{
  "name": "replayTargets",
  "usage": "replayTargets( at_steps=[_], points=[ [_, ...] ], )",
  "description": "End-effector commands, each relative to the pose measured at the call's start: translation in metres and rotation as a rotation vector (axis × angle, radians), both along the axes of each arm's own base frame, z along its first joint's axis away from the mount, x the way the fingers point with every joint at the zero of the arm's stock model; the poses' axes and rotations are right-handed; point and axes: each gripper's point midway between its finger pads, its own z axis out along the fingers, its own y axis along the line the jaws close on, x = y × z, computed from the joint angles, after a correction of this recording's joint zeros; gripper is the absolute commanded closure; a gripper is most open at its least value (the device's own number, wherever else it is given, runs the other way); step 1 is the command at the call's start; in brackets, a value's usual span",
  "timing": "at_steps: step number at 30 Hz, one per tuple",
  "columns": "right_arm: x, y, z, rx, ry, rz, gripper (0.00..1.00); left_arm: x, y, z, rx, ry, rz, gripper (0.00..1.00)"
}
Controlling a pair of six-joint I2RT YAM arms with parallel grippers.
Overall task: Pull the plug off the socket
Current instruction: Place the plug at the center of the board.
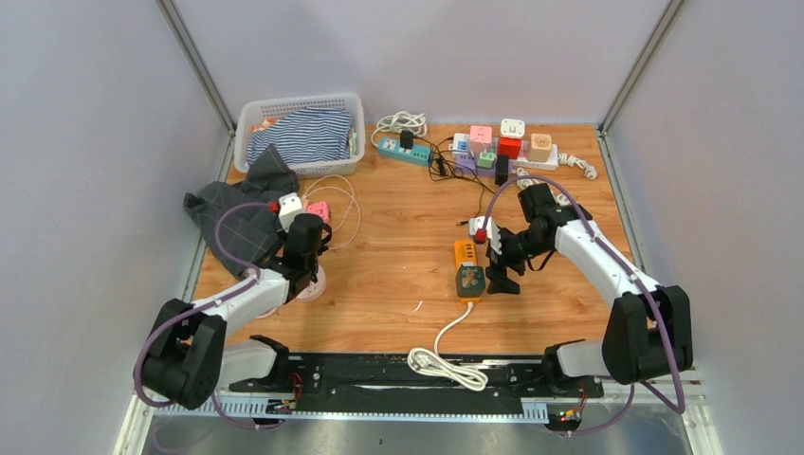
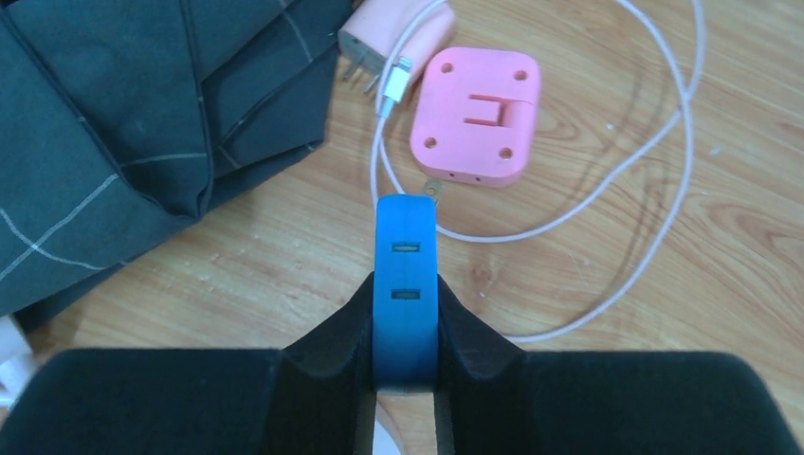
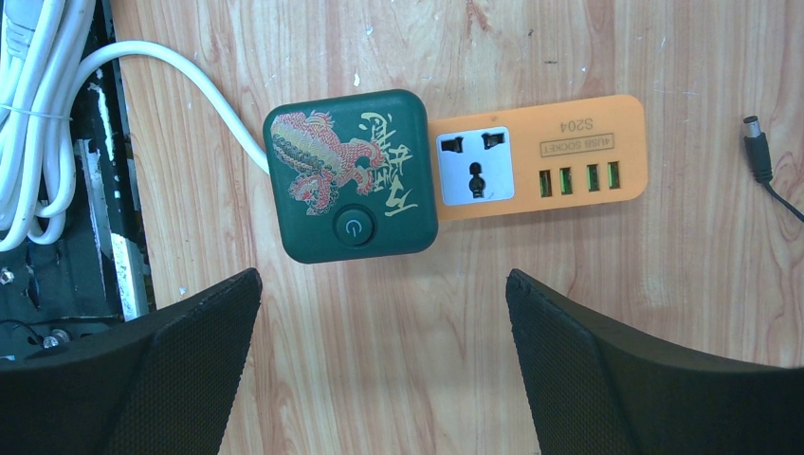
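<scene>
Grey cloth [image 2: 114, 142] lies at the far left of the wood table [image 3: 664, 246]. Beside it, the left gripper [image 2: 406, 301] pinches a small blue plug [image 2: 408, 237] between its fingers. The blue plug points away from the fingers, toward a pink charger [image 2: 477, 116]. The fingers hide its sides.

Going right, we come to the orange socket strip [image 3: 578, 156]. A green block [image 3: 351, 175] with a dragon on it sits at one end, touching it. We think the blue plug is the one to pull. The strip's long side runs across, the same way as the gap between the right fingers. The right gripper [image 3: 381, 284] hangs near it with fingers spread wide, holding nothing. The green block lies just ahead of the fingers. The right arm is much nearer to it than the left arm.

We cannot see any pins under the green block, so we cannot tell if it is plugged in or is part of the strip. A white cord [image 3: 180, 71] goes under its corner, and we cannot see where it ends.
</scene>
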Motion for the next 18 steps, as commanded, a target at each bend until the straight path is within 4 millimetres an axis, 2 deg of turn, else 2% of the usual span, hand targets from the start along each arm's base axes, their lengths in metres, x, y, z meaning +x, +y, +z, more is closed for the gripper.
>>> replayTargets(
  at_steps=[1, 3, 4, 7, 10, 12, 18],
  points=[
    [-0.006, -0.007, -0.008, -0.019, 0.044, -0.027, 0.0, -0.004, 0.023, -0.01, 0.034, 0.105, 0.155, 0.77],
    [-0.006, -0.007, -0.008, -0.019, 0.045, -0.028, 0.0, -0.008, 0.034, -0.011, 0.066, 0.163, 0.249, 0.69],
    [-0.006, -0.007, -0.008, -0.018, 0.045, -0.028, 0.0, -0.012, 0.039, -0.017, 0.09, 0.207, 0.273, 0.68],
    [-0.006, -0.007, -0.009, -0.018, 0.046, -0.028, 0.0, -0.007, 0.04, -0.022, 0.127, 0.284, 0.286, 0.65],
    [-0.007, -0.007, -0.009, -0.018, 0.046, -0.027, 0.0, -0.007, 0.041, -0.025, 0.144, 0.315, 0.295, 0.33],
    [-0.007, -0.007, -0.01, -0.018, 0.047, -0.025, 0.0, -0.008, 0.042, -0.024, 0.14, 0.305, 0.294, 0.24],
    [-0.008, -0.007, -0.01, -0.018, 0.05, -0.025, 0.0, -0.008, 0.04, -0.018, 0.124, 0.27, 0.274, 0.2]
  ],
)
